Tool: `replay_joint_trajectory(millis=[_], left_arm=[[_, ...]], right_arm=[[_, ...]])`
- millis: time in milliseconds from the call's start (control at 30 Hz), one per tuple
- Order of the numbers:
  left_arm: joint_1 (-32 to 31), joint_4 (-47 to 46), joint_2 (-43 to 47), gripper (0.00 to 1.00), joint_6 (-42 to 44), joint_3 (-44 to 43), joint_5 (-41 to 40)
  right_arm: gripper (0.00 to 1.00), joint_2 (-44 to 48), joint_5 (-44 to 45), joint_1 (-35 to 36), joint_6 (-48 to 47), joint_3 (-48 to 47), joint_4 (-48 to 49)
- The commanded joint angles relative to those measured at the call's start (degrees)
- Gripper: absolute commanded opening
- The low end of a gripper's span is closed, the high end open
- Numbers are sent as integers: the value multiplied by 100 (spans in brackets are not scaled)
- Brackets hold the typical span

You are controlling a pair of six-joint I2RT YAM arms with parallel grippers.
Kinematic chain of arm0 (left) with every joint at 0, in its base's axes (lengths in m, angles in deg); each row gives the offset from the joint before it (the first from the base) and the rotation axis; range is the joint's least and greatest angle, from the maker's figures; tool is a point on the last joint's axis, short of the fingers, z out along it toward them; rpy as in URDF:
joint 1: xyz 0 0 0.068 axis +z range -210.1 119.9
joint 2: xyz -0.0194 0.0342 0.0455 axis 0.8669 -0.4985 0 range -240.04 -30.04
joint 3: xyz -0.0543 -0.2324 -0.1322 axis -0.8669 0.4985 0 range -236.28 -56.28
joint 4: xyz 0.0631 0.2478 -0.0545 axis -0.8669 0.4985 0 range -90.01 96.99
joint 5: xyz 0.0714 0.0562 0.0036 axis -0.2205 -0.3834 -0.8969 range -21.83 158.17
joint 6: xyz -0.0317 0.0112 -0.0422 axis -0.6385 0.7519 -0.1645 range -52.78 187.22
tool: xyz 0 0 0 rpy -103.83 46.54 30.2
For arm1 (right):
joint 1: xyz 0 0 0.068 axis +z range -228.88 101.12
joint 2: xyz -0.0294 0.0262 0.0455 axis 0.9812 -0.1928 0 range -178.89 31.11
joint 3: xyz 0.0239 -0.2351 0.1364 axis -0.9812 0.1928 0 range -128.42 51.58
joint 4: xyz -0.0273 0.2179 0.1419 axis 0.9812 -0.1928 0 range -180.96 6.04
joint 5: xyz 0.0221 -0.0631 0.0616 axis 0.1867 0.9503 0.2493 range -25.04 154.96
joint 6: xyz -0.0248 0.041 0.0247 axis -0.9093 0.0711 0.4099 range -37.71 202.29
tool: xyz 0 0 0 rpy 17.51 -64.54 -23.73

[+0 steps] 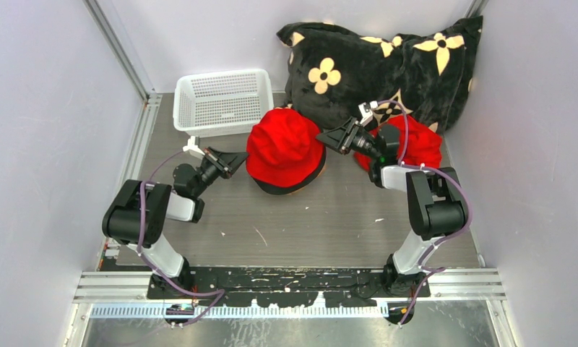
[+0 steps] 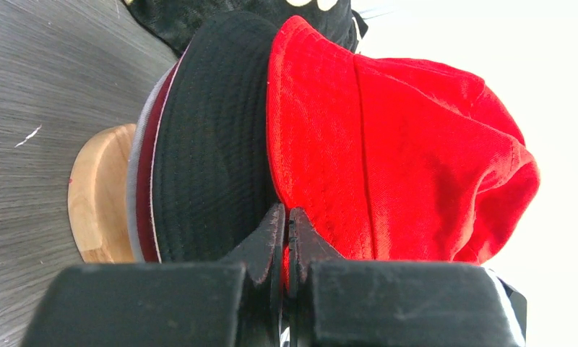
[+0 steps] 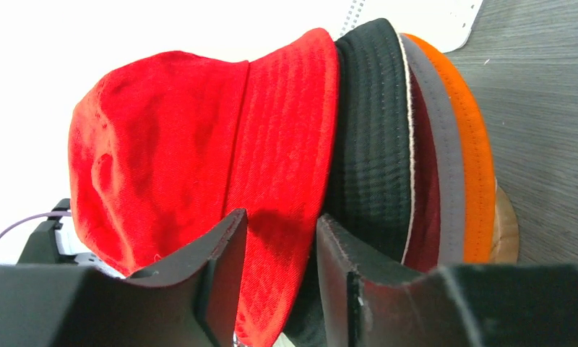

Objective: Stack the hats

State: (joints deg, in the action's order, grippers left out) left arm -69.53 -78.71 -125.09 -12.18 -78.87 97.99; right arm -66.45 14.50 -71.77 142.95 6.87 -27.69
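Bright red hat tops four: black hat, dark red hat, grey hat, orange hat, on one wooden stand, worktop centre. Left hand pinched shut beside them; right hand half-spread astride red brim.

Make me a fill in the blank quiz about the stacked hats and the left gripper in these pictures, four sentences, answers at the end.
1. The uppermost hat is bright ___.
2. The second hat down is ___.
3. The orange hat at the bottom rests on a stand made of ___.
4. The left gripper has its jaws ___.
Missing words: red; black; wood; shut.
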Motion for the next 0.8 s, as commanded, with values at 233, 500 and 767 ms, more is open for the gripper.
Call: replay_joint_trajectory(millis=[233,500,767], left_arm=[[-28,-322,-154,0,139,-195,-1],[-33,-322,-269,0,299,-89,-145],[-32,-321,-503,0,419,-97,-221]], right_arm=[[7,-132,110,53,194,-62,732],[1,-510,489,36,385,55,715],[1,-951,495,8,680,202,1262]])
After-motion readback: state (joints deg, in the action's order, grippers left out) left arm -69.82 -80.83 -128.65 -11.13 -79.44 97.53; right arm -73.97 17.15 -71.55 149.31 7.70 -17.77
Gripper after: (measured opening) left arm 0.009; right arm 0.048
